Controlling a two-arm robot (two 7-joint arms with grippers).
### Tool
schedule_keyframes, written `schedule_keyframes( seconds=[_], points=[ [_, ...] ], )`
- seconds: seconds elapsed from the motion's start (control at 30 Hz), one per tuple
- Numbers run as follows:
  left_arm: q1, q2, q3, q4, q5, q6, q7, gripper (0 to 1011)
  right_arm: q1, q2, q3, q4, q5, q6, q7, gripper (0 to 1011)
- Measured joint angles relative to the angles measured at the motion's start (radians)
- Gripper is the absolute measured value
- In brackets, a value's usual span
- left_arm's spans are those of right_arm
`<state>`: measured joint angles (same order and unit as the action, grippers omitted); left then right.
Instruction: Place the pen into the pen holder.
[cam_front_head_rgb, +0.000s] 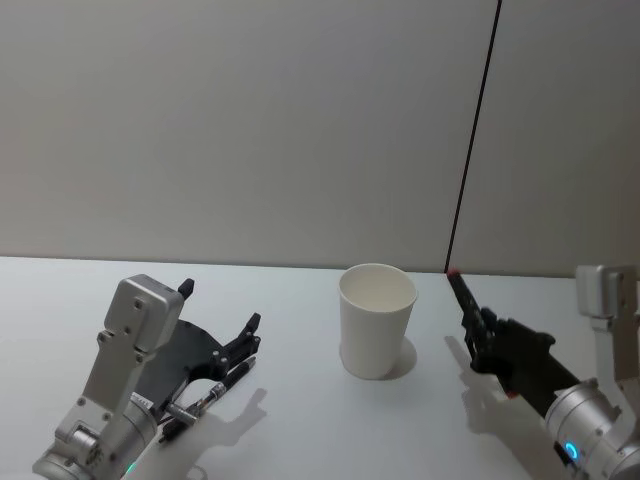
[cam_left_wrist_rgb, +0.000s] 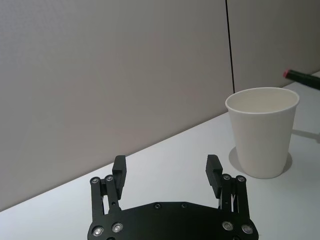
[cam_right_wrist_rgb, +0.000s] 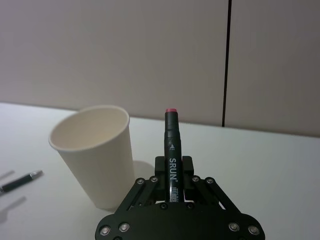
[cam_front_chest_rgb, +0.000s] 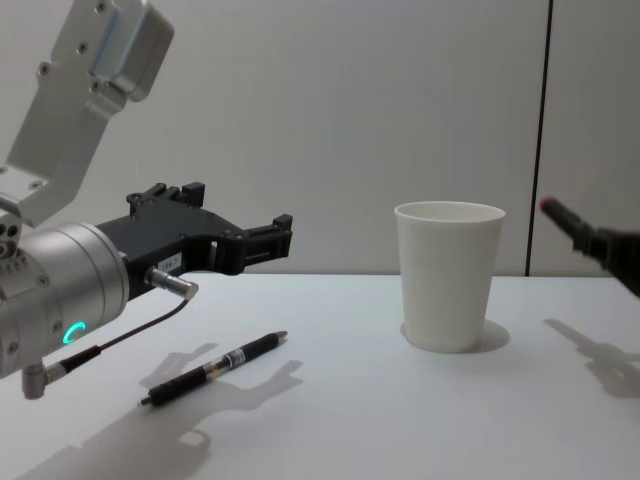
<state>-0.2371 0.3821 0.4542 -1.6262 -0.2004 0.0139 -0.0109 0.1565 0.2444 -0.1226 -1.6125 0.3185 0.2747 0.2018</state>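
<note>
The pen holder (cam_front_head_rgb: 377, 320) (cam_front_chest_rgb: 447, 275) is a white paper cup standing upright at the table's middle. A slim black pen (cam_front_head_rgb: 215, 392) (cam_front_chest_rgb: 215, 368) lies flat on the table left of it. My left gripper (cam_front_head_rgb: 220, 305) (cam_left_wrist_rgb: 166, 165) (cam_front_chest_rgb: 240, 210) hovers open just above that pen, touching nothing. To the cup's right, my right gripper (cam_front_head_rgb: 485, 335) (cam_right_wrist_rgb: 173, 165) is shut on a black marker (cam_right_wrist_rgb: 172, 150) (cam_front_head_rgb: 462, 292) with a red tip. The marker points up and toward the cup (cam_right_wrist_rgb: 95, 150), held off the table.
The white table (cam_front_head_rgb: 300, 420) has bare room in front of and around the cup. A plain grey wall with a dark vertical seam (cam_front_head_rgb: 475, 140) rises close behind the table's far edge.
</note>
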Motion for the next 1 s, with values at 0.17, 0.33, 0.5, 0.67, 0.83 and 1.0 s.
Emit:
schedule_keyframes(
  seconds=[0.17, 0.33, 0.5, 0.67, 0.83, 1.0],
  points=[
    [0.000, 0.000, 0.000, 0.000, 0.000, 0.000, 0.000, 1003, 0.010, -0.017, 0.016, 0.010, 0.028, -0.068, 0.018, 193],
    [0.000, 0.000, 0.000, 0.000, 0.000, 0.000, 0.000, 1003, 0.031, -0.038, 0.030, 0.028, 0.063, -0.150, 0.045, 193],
    [0.000, 0.000, 0.000, 0.000, 0.000, 0.000, 0.000, 1003, 0.060, -0.058, 0.036, 0.055, 0.090, -0.213, 0.070, 193],
    [0.000, 0.000, 0.000, 0.000, 0.000, 0.000, 0.000, 1003, 0.113, -0.082, 0.033, 0.109, 0.117, -0.297, 0.107, 193],
    [0.000, 0.000, 0.000, 0.000, 0.000, 0.000, 0.000, 1003, 0.158, -0.102, 0.024, 0.158, 0.132, -0.345, 0.130, 193],
    [0.000, 0.000, 0.000, 0.000, 0.000, 0.000, 0.000, 1003, 0.204, -0.120, 0.009, 0.208, 0.148, -0.377, 0.154, 193]
  ],
)
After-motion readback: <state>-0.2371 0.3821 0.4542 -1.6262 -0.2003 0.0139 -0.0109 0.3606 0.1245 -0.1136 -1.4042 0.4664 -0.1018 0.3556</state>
